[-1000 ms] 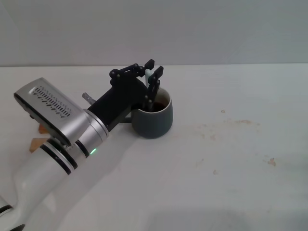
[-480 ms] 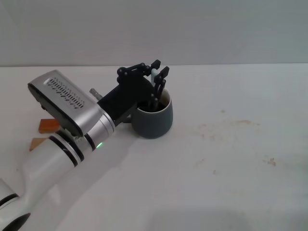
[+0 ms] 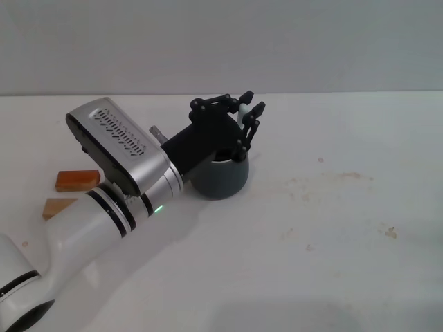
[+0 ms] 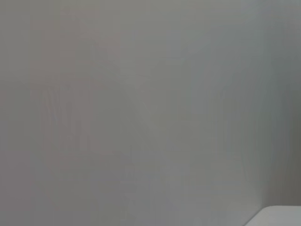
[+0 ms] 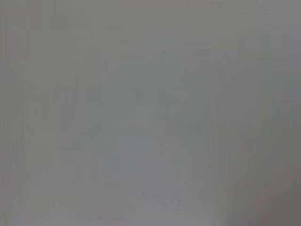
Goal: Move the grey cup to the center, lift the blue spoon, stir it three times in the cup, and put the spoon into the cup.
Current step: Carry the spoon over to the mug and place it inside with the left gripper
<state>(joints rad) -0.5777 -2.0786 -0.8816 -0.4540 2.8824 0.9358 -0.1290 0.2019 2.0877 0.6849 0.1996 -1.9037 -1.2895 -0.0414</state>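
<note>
Beneath my left hand sits the grey cup on the tabletop, its mouth mostly hidden by my wrist. Compared with a second ago, my arm has swung across: the hand was over the cup's near-left rim, now it hangs over the far-right rim. Fingers clenched on the blue spoon; only the pale handle tip shows between them, bowl end hidden, presumably down inside the cup. Reading: one stirring sweep under way, count unknown. Two wooden blocks lie well behind my forearm. Right hand not visible.
</note>
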